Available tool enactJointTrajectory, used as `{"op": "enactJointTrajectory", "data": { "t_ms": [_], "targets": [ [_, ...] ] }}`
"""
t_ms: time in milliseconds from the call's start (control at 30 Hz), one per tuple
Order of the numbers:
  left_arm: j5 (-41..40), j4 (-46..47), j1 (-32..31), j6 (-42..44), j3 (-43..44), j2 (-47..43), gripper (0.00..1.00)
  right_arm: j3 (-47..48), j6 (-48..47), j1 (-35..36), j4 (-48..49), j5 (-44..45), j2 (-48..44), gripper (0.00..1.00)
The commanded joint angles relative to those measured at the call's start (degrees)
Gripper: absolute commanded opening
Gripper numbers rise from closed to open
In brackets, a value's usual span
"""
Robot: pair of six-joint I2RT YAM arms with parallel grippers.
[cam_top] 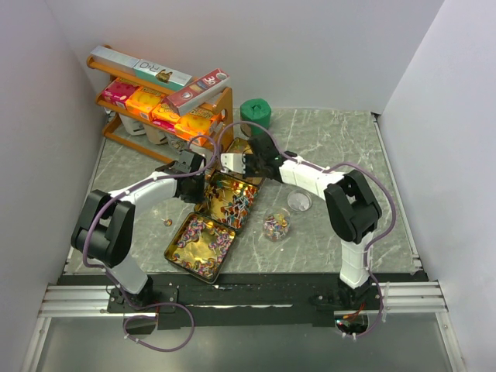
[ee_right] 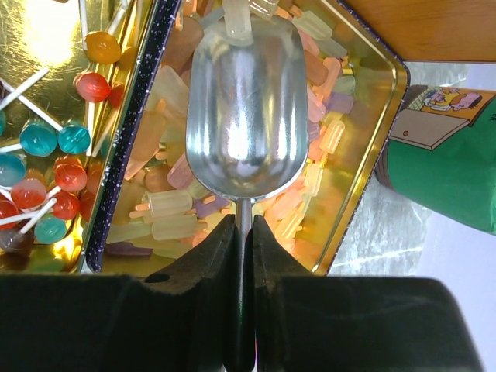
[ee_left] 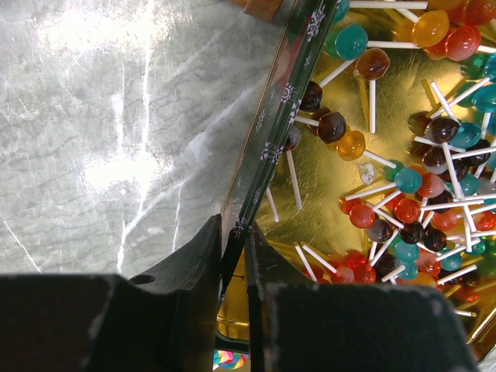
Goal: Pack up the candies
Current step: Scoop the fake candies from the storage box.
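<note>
The left gripper [ee_left: 233, 236] pinches the rim of the lollipop tin [ee_left: 273, 132], while the right gripper [ee_right: 242, 231] clamps the handle of a metal scoop [ee_right: 246, 108] resting among pastel candies [ee_right: 169, 208] in the far tin [ee_right: 378, 116].

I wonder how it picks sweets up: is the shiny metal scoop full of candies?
No, the shiny metal scoop in the right hand shows a bare bowl above the pastel candies.
</note>
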Motion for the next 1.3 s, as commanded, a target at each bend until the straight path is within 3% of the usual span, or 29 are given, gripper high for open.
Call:
{"op": "enactJointTrajectory", "data": {
  "t_ms": [0,300,700,1100,1267],
  "targets": [
    [0.7,2.8,0.1,-1.5,1.5,0.6,0.02,1.0,-0.9,4.3,-9.6,-6.0,4.9,0.00],
    [0.7,2.7,0.1,-1.5,1.4,0.3,0.01,-2.0,-7.7,0.2,-8.7,1.8,3.2,0.00],
    [0.0,2.8,0.1,-1.5,2.1,0.8,0.01,-10.9,-12.6,-2.7,-2.9,-2.7,-4.9,0.00],
    [0.7,2.8,0.1,-1.4,2.3,1.5,0.01,2.9,-1.1,1.1,-14.3,-13.6,3.2,0.00],
    [1.3,3.0,0.0,-1.5,2.2,2.0,0.01,6.9,8.9,3.1,-16.7,-16.7,5.2,0.00]
  ]
}}
